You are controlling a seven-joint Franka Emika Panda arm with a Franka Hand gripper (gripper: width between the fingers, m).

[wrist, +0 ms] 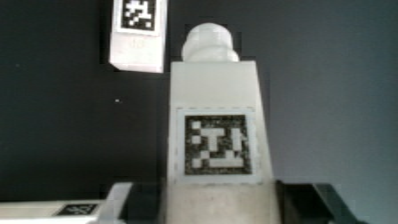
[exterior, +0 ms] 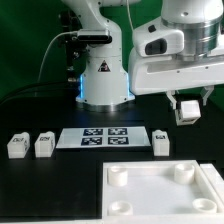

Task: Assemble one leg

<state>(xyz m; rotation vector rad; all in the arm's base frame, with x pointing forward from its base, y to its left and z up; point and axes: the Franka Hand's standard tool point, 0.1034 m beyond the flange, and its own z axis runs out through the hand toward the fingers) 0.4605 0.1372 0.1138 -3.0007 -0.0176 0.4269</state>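
Note:
My gripper (exterior: 186,104) hangs in the air at the exterior view's right, above the table, shut on one leg (exterior: 186,110). In the wrist view this leg (wrist: 217,110) is a white block with a rounded peg at its far end and a square tag on its face, clamped between my dark fingers (wrist: 150,203), with the gripper (wrist: 217,198) closed round its near end. Three more legs lie on the black table: two at the exterior view's left (exterior: 17,146) (exterior: 44,146) and one beside the marker board's right end (exterior: 162,141). One shows in the wrist view (wrist: 135,36).
The marker board (exterior: 103,137) lies flat mid-table. The large white square panel (exterior: 166,199) with round corner sockets lies at the front right. The arm's white base (exterior: 104,75) stands behind the board. A white tagged piece (wrist: 71,206) shows at the wrist view's edge.

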